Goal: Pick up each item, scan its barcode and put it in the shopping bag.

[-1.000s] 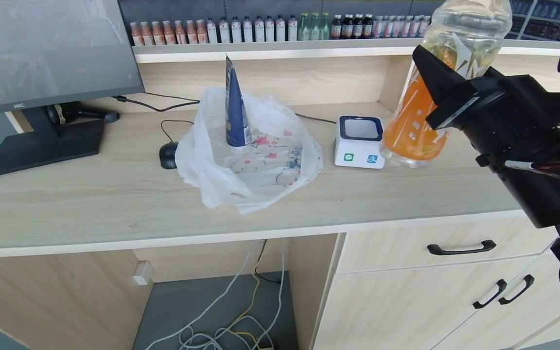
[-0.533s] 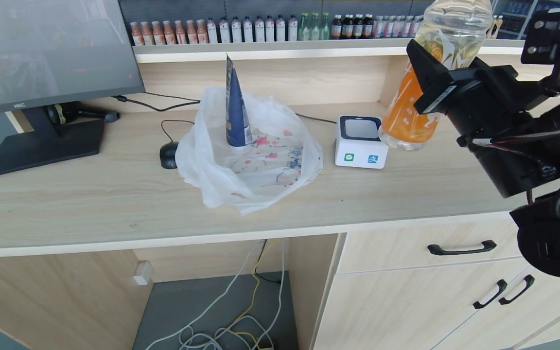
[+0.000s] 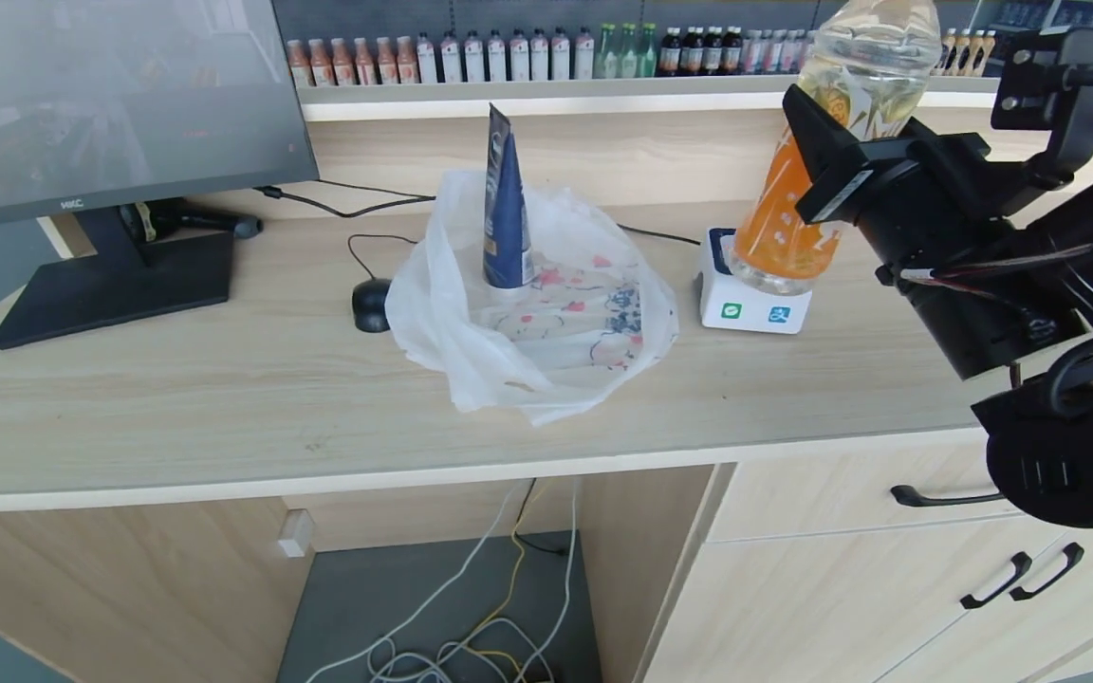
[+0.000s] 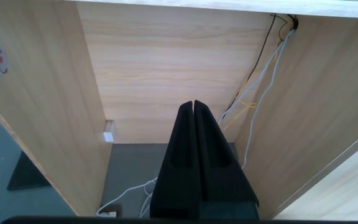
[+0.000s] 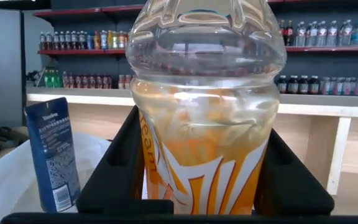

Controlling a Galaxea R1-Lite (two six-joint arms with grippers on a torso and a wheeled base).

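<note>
We saw the right pincer [image 5: 204, 180] clamped on the orange drink bottle [image 3: 788, 223], upright over the scanner [image 3: 755, 308], at three o'clock from the shopping bag [image 3: 452, 313] on the worktop [image 3: 176, 379]. A blue tube [image 3: 507, 228] stood in that bag. Our left pincer [image 4: 194, 124] hung fully closed and empty below the worktop.

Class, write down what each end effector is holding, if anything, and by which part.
The right end effector holds the bottle, clamped by its sides around the middle, at the label's upper part. The left end effector is shut and holds nothing.
</note>
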